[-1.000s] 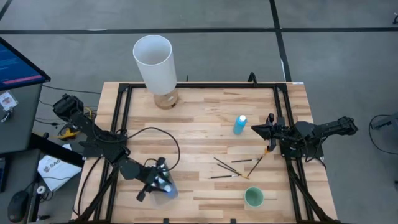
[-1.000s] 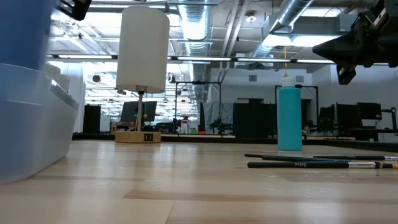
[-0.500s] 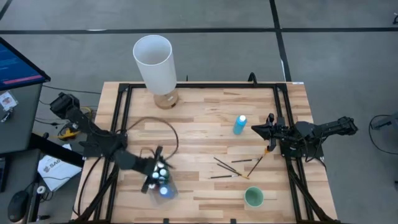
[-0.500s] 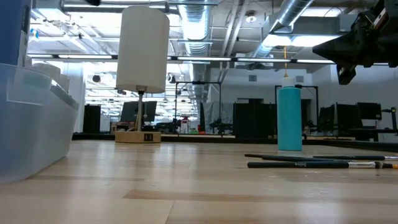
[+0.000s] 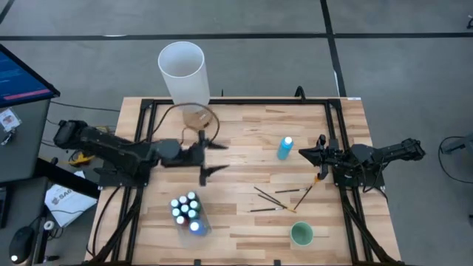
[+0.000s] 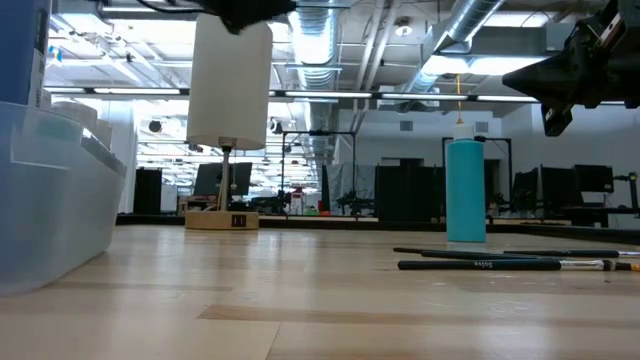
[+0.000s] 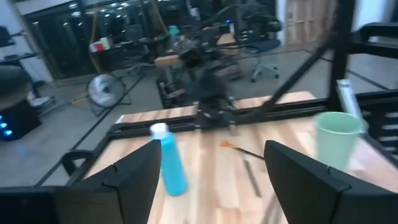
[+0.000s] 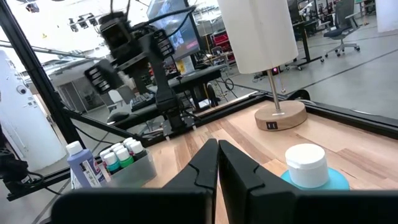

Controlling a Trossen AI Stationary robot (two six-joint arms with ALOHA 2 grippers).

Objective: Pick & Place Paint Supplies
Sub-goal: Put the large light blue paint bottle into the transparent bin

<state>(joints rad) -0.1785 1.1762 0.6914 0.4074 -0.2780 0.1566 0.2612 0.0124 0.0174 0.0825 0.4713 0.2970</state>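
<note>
A blue white-capped bottle (image 5: pixel 284 148) stands upright on the table right of centre; it also shows as the blue bottle (image 7: pixel 171 165) in the left wrist view and the teal-looking bottle (image 6: pixel 465 190) in the low view. Several thin dark brushes (image 5: pixel 277 198) lie flat just nearer. Several small white-capped bottles (image 5: pixel 186 207) and a taller blue one (image 8: pixel 78 165) stand in a clear bin (image 5: pixel 205 222). My left gripper (image 5: pixel 220 157) hovers open over the table's middle, pointing right at the bottle. My right gripper (image 5: pixel 304 152) waits shut, just right of the bottle.
A tall white cylinder lamp (image 5: pixel 182 74) stands on a round wooden base at the far edge. A small green cup (image 5: pixel 301 234) sits near the near-right corner. Black rails (image 5: pixel 144 133) frame the table's sides. Bare wood lies between the bin and the brushes.
My left gripper has left the clear bin at the near left, risen, and swung toward the far edge and the table's middle, turning until it points at the blue bottle. The bottles in the bin now show uncovered. The right arm has kept still.
</note>
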